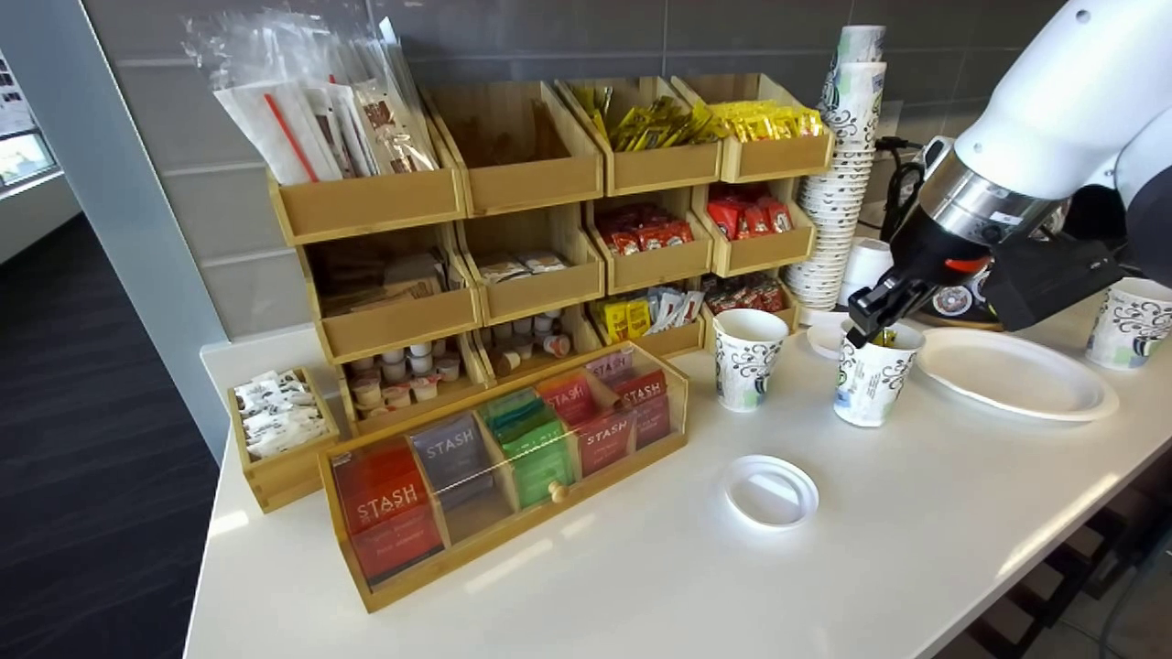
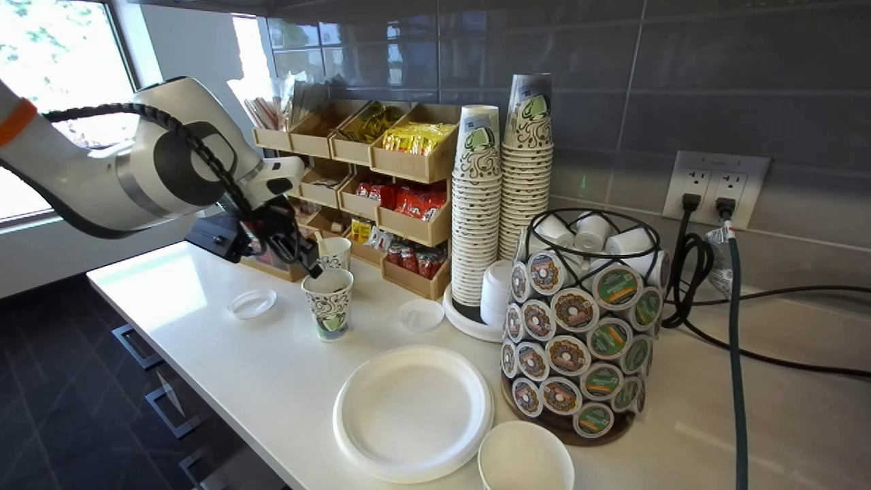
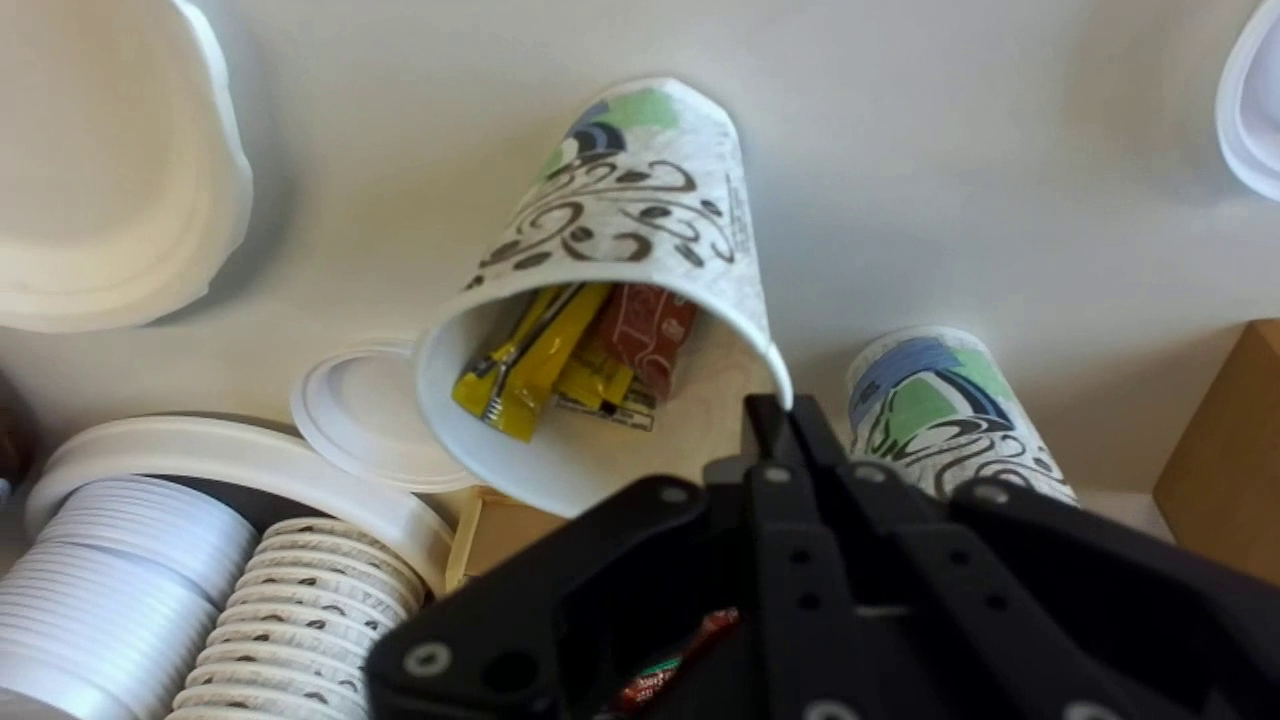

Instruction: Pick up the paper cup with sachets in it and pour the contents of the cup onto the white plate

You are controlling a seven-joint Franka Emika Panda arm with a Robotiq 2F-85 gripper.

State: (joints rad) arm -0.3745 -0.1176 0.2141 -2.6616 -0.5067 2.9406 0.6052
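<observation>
Black gripper [image 3: 782,408] is squeezed onto the edge of the paper cup [image 3: 625,220], near the white plate [image 2: 414,408]. Sachets [image 3: 560,365] should be carried gently across, then tipped out slowly.

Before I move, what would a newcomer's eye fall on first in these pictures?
Probably the paper cup near the middle of the wrist view, gripped at its rim by the tool, with yellow and reddish sachets showing inside. Next, in an exterior view, perhaps the tall drum of coffee pods to the right of the white plate, and the two towers of stacked cups to the drum's left.
</observation>
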